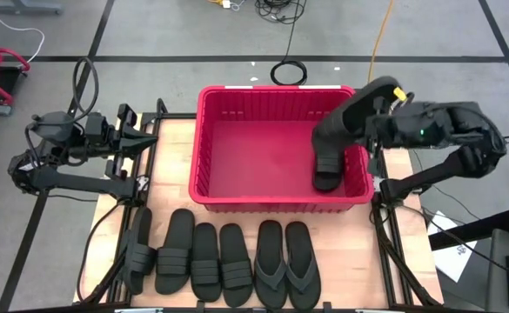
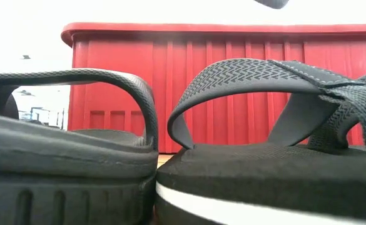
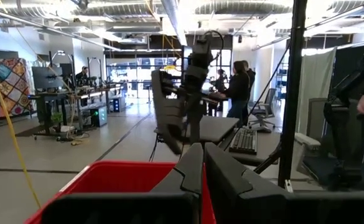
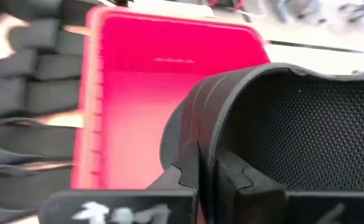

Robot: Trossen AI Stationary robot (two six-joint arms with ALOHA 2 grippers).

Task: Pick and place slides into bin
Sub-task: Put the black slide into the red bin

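Left arm parked at the surface's (image 1: pixel 174 130) left edge, well clear of the work. Left end effector (image 3: pixel 201 163) with fingers together, nothing between them, aimed out over the bin rim toward the room.

Six slides (image 1: pixel 219 261) in a row on the near part of the surface, just in front of the bin. Left four are wide-strap type (image 1: pixel 175 252), touching or nearly touching side by side. Right two are the thong pair (image 1: pixel 285 264). Low view sits right against them: arched strap, ribbed sole edge, textured thong strap (image 2: pixel 258 74).

Bin (image 1: pixel 204 148), red, centre of the surface, floor mostly bare.

Right arm reaches in over the bin's right side. Right end effector (image 4: pixel 205 163) clamped on the strap of one slide (image 1: pixel 328 165), which hangs toe-down with its low end at or near the bin floor, close to the right wall. Cannot tell whether it is touching.

Handling, as judged: light, matte rubber, not fragile, grippy rather than slick. Sole flexes, strap bends but springs back, so the slide will swing and tilt from a strap pinch. The strap arch is the natural hold; it stands clear of the sole and lets a finger pass under. For the thong pair, take the strap near the toe post. Tight spacing in the row risks nudging neighbours.
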